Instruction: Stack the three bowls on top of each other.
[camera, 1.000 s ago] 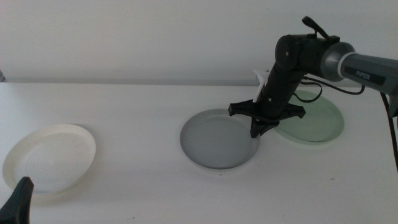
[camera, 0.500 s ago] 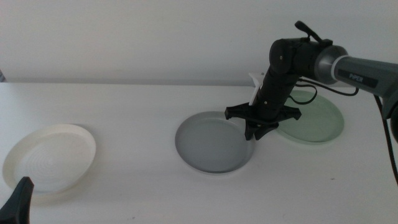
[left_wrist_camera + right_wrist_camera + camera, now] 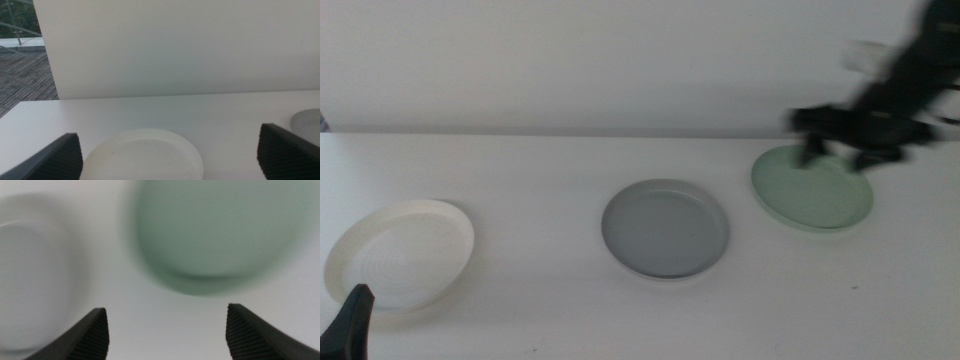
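Your right gripper [image 3: 840, 150], jaws spread wide and empty, is swinging away from the grey bowl [image 3: 665, 228] toward the mint bowl [image 3: 812, 189], nothing is stacked yet, and your left gripper [image 3: 348, 320] is waiting open by the cream bowl [image 3: 400, 251].

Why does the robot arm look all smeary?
Middle view: the right gripper is a dark motion-blurred streak above the green bowl; the grey bowl is sharp. Right wrist view: both bowls are smeared too. Left wrist view: the white bowl looks clear.
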